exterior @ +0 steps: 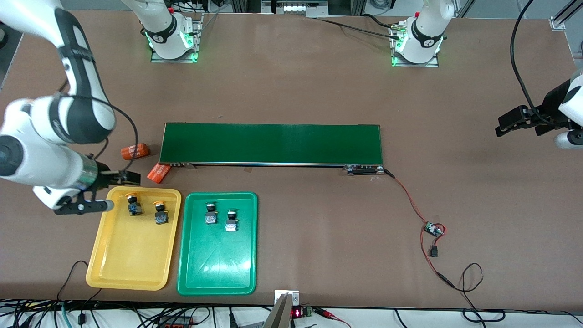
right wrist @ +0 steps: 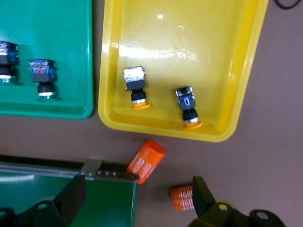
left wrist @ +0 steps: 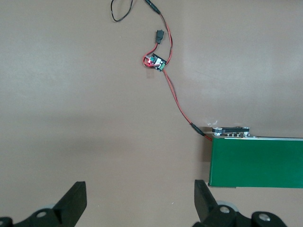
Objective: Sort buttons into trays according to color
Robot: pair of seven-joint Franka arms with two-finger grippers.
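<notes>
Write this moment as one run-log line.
yellow buttons: in yellow tray | green buttons: in green tray | right gripper: open, by yellow tray | left gripper: open, waiting

Both pincers (exterior: 119, 191) (exterior: 517, 123) agape, empty.

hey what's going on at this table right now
Two robot arms are sorting buttons by color, and the sort looks done. Both yellow buttons lie in the yellow tray, both green buttons in the green tray. The right gripper hangs open at the yellow tray's corner, holding nothing. The left gripper waits open over bare table at the left arm's end. Two orange cylinders lie by the conveyor belt.
</notes>
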